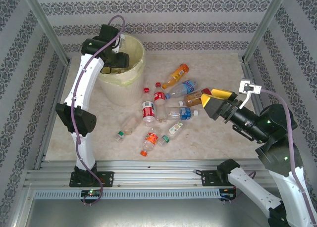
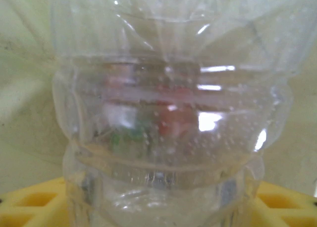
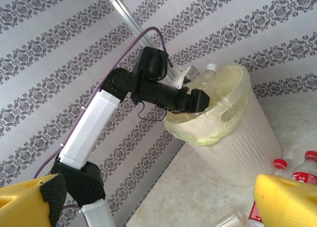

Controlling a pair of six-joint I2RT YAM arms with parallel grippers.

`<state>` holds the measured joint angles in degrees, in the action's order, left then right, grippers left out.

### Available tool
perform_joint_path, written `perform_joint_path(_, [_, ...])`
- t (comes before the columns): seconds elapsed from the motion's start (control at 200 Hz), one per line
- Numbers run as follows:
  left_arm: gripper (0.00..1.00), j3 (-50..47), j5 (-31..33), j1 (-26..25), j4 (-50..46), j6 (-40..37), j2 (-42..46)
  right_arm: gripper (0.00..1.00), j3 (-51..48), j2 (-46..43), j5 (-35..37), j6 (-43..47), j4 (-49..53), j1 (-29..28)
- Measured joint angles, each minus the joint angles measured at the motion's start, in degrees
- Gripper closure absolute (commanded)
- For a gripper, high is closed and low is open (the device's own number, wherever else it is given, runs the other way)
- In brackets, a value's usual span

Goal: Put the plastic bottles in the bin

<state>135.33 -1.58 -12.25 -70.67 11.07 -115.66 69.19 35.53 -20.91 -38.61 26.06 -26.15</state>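
Overhead, the left arm arches across the far-left corner of the table [image 1: 218, 143], with the left gripper [image 1: 115, 59] held inside the mouth of the bin [image 1: 126, 83]. A clear bottle [image 2: 163, 113] stands between its yellow fingers [image 2: 29, 204], neck upward, its white cap rising above the bin rim in the right wrist view. The bottle hides the inner faces of the fingers, so it cannot be told whether they press on it or stand slightly off it. The pale-yellow inner wall of the bin lies close behind the bottle.

The right gripper [image 1: 213, 100] hovers above the right half of the table with its jaws spread wide and nothing between them. A brown bottle [image 1: 195, 97] lies just beside its fingertips.

The other plastic bottles lie scattered between the bin and the right gripper. An orange bottle [image 1: 176, 75] and a blue-labelled bottle [image 1: 183, 87] lie farthest back. Two red-labelled bottles [image 1: 159, 96] [image 1: 148, 112] lie near the foot of the bin. A second blue-labelled bottle [image 1: 182, 113] lies toward the centre. Nearer the arm bases lie a green-capped bottle [image 1: 126, 128], an orange-labelled bottle [image 1: 150, 140] and a green-labelled bottle [image 1: 172, 131]. A purple cable [image 1: 79, 88] runs along the left arm.
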Motion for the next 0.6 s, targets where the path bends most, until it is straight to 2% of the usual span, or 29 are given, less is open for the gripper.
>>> perform_joint_path(0.155, [0.12, 0.00, -0.07, 0.00, 0.00, 0.07, 0.02, 0.03, -0.42, 0.02, -0.07, 0.00, 0.50, 0.00])
perform_joint_path(0.41, [0.00, 0.00, -0.61, 0.00, 0.02, 0.04, 2.67, 0.03, -1.88, 0.09, -0.28, -0.22, 0.50, 0.00])
perform_joint_path(0.6, [0.00, 0.00, -2.93, 0.00, 0.15, 0.00, 7.87, 0.02, -2.47, 0.13, -1.42, -0.26, 0.72, 0.00])
